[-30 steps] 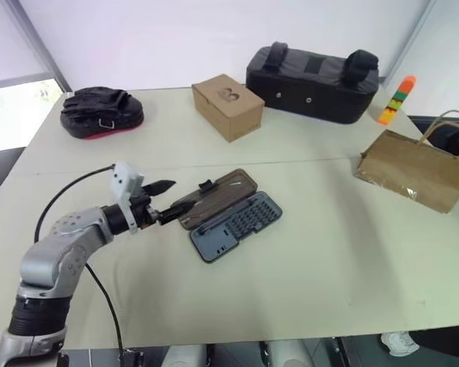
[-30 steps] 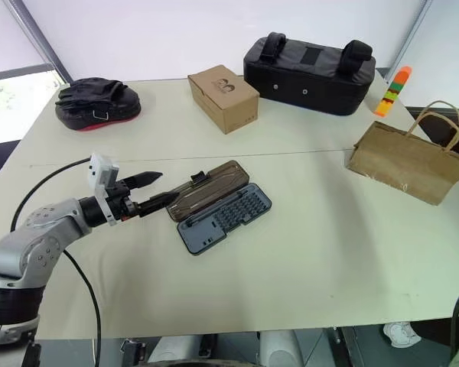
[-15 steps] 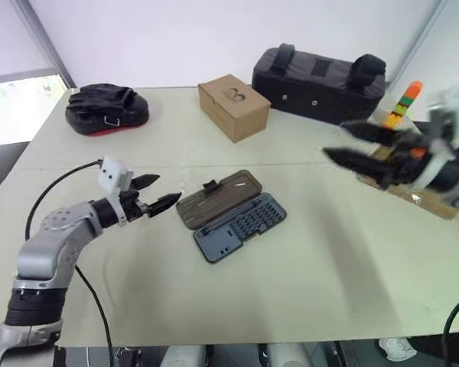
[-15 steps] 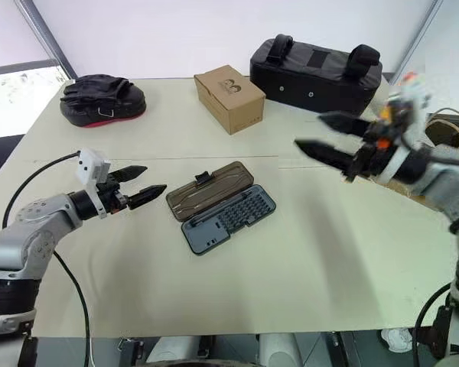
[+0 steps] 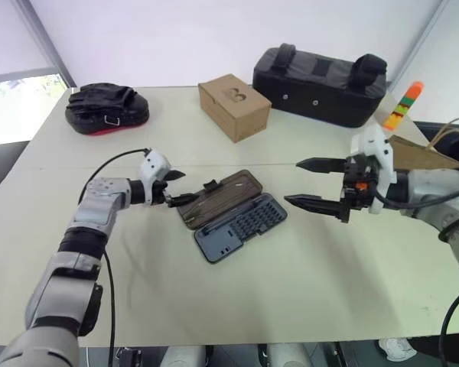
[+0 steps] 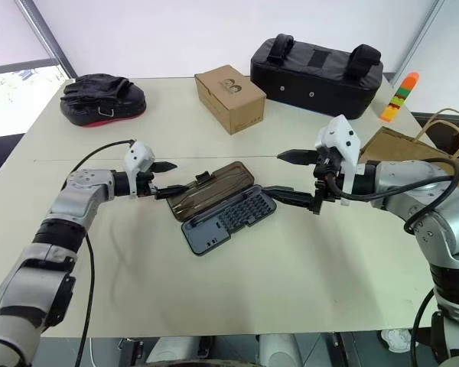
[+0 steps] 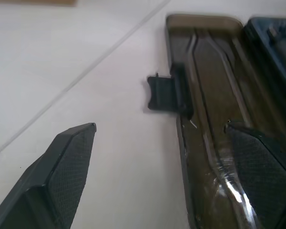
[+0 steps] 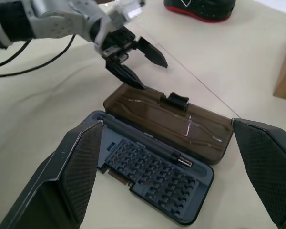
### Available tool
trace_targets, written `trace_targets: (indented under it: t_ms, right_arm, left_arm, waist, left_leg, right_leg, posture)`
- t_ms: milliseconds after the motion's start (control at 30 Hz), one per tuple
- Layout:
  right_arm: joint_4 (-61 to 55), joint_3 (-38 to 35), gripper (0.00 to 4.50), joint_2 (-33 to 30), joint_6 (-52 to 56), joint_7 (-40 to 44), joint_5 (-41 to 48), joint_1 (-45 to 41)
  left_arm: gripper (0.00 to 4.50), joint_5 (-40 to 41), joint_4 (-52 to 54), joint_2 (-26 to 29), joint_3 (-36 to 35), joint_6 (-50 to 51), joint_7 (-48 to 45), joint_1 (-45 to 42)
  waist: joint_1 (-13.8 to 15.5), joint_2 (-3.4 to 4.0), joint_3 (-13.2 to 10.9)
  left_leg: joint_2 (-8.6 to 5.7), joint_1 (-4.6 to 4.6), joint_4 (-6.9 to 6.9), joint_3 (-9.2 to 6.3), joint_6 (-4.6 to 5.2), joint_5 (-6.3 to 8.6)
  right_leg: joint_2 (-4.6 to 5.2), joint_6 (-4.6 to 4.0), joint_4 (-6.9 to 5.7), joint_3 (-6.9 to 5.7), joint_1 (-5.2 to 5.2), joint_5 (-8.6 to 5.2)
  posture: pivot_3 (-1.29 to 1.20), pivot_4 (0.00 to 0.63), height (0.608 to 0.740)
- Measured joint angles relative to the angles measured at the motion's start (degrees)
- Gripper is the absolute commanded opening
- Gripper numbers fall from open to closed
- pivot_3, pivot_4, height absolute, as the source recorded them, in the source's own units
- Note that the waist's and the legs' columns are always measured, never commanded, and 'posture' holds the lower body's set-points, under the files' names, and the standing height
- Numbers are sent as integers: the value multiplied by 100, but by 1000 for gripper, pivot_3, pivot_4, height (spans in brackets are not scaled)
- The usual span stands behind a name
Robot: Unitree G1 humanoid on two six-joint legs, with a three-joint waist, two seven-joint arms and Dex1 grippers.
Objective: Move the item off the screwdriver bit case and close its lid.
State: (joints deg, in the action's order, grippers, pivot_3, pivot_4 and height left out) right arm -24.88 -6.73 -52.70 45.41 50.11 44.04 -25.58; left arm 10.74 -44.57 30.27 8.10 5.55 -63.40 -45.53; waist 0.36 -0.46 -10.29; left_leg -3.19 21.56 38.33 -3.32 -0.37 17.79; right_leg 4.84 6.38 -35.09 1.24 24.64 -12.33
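The screwdriver bit case (image 5: 243, 226) lies open at the table's middle, rows of bits showing. Its smoky lid (image 5: 222, 196) is folded flat toward the back, with the black latch tab (image 7: 166, 93) on its far edge. My left gripper (image 5: 186, 189) is open at the lid's left end. One finger (image 7: 264, 176) is over the lid's corner; the other (image 7: 62, 171) is over bare table. My right gripper (image 5: 292, 182) hangs open just right of the case, with nothing between its fingers. The item, a brown paper bag (image 6: 402, 147), stands at the right edge behind my right arm, apart from the case.
A cardboard box (image 5: 234, 105) and a large black fabric bag (image 5: 319, 73) stand at the back. A black and red padded mitt (image 5: 107, 109) lies back left. A stack of coloured blocks (image 5: 402, 104) stands back right. A table seam runs just behind the case.
My right arm came into view from the right and dropped leftward, stopping beside the case. My left gripper advanced to the lid's left end. The case and bag stayed put.
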Motion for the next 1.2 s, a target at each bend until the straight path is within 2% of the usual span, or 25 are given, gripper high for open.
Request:
trace_targets:
  t_ms: [133,200,267,467,500,833,1067,1200]
  right_arm:
    - [-339,-9,4446,84,68,-213,21,167]
    - [-426,-40,4500,129,124,-323,50,238]
    - [-485,-71,4500,147,169,-409,72,272]
    - [-521,-169,4500,150,176,-516,71,371]
    - [-519,-182,4500,149,176,-521,71,371]
    - [-281,-186,4500,145,132,-450,-106,371]
    - [-49,-158,4500,182,21,-320,-257,501]
    - [-67,-205,4500,148,23,-246,-290,989]
  left_arm:
    - [4500,-382,-869,-133,150,-513,-251,-394]
    - [3976,-500,-1111,-171,162,-649,-313,-520]
    - [3207,-558,-1320,-206,156,-709,-369,-619]
    - [180,-656,-1576,-349,147,-872,-620,-715]
    - [42,-652,-1607,-382,112,-884,-598,-719]
    - [42,-899,-1811,-476,68,-1448,-428,-783]
    - [42,-1281,-2245,-961,151,-2029,-149,-1272]
    - [42,-1556,-2295,-1161,331,-2535,-287,-1502]
  waist:
    - [14,-2,-1]
    - [24,-2,-1]
    - [28,-3,0]
    - [37,-2,8]
    - [41,-3,10]
    - [48,-4,11]
    - [59,-9,8]
    - [46,-9,8]
  left_leg:
    - [1,1,1,-2,0,0]
    - [0,-1,1,-1,0,0]
    - [0,-2,3,-2,1,0]
    - [-1,-10,6,-3,2,1]
    - [-1,-12,10,-6,2,1]
    - [3,-6,70,-13,14,8]
    - [-5,38,85,-15,23,13]
    - [-6,67,88,-12,31,17]
  right_leg:
    - [1,0,-2,0,0,0]
    - [2,0,-4,0,-1,0]
    - [2,0,-6,0,-2,0]
    - [3,1,-10,-1,-11,0]
    - [2,1,-12,-3,-15,0]
    - [-4,9,-33,-4,-31,5]
    - [-1,25,-16,-5,-8,14]
    - [-1,26,-9,-5,16,15]
  posture:
    - [0,150,740]
    - [0,150,740]
    - [0,150,740]
    - [0,150,740]
    - [0,150,740]
    - [0,150,740]
    - [0,150,740]
    - [0,150,740]
